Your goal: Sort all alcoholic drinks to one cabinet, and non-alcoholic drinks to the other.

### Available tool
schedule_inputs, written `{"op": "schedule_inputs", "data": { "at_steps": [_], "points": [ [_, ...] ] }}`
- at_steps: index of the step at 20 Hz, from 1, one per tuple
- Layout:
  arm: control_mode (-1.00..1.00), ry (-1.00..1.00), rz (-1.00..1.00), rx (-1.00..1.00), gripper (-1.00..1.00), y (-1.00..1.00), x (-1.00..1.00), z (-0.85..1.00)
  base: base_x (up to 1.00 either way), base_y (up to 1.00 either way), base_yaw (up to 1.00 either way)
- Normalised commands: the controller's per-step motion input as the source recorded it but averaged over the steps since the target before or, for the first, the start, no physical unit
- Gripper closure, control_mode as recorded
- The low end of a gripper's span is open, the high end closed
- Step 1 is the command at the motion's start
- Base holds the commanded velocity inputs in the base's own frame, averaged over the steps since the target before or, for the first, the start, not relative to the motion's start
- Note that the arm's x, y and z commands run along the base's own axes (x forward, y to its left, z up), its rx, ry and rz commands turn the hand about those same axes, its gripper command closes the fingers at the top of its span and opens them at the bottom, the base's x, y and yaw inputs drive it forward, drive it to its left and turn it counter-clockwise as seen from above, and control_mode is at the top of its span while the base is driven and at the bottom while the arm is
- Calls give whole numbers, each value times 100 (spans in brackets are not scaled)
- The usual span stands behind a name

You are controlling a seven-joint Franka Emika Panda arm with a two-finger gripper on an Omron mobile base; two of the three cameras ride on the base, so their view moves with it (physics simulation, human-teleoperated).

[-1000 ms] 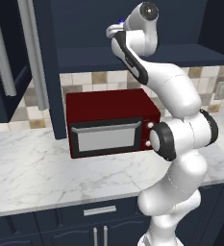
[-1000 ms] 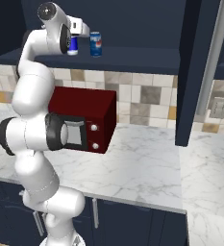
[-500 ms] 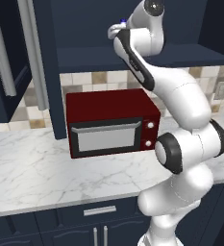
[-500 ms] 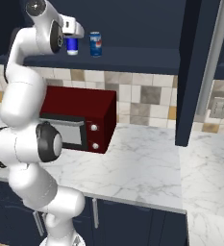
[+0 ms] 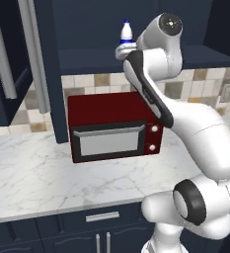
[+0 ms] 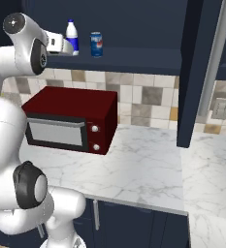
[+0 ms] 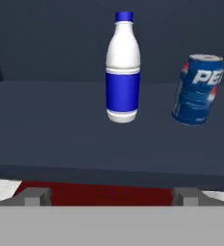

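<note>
**White bottle and blue can stand in the open cabinet**

White bottle (image 7: pixel 123 67) with a blue label and blue cap stands straight up on the dark shelf (image 7: pixel 60 125) of the open navy cabinet (image 6: pixel 134 24). To its right in the hand view, a little way apart, stands the short blue can (image 7: pixel 198 89) with white marks. Nothing stands between the two drinks.

Down below the shelf sits a dark red microwave (image 5: pixel 114 127), boxy, with a grey window and two small round knobs. It rests on a smooth white marble counter (image 5: pixel 47 175). Behind it the wall has small square tiles (image 6: pixel 148 99) in tan, grey and white. A long shiny silver bar handle (image 5: pixel 35 54) runs up a cabinet door on the left of the left base view.

The gripper (image 7: pixel 112 196) is up by the front edge of the shelf, facing the bottle. Its two light grey finger tips (image 7: pixel 34 196) are spread wide apart. They hold nothing and touch nothing.
</note>
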Motion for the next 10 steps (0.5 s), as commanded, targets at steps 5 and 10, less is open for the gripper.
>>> {"op": "schedule_inputs", "data": {
  "at_steps": [5, 10],
  "points": [
    [-100, 0, 0, 3, -100, 0, -100, -49, 0, 0, 0],
    [-100, 7, 0, 4, -100, 0, -100, -62, 0, 0, 0]
  ]
}}
